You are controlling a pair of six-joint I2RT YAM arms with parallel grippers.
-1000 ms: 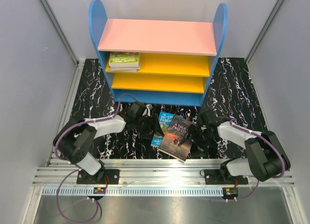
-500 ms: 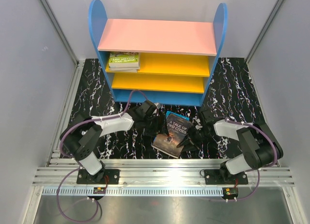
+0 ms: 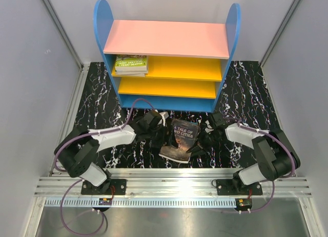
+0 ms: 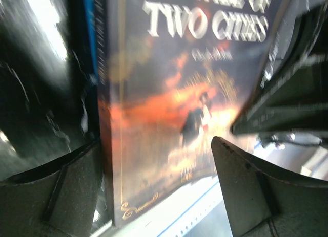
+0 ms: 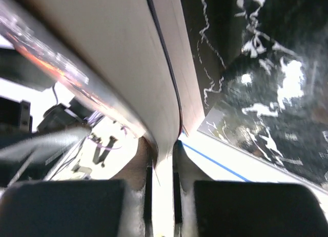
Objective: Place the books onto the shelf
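Dark glossy paperback, cover bowed, thin edge pinched between right jaws.

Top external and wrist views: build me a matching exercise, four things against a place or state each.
1. A Tale of Two Cities
2. yellow-green book
3. left fingers
4. right fingers

a. clamped on a book's edge
b. upper yellow board, left end
c. spread open
d. in front of the shelf, cover up

Pairs: 1-d, 2-b, 3-c, 4-a
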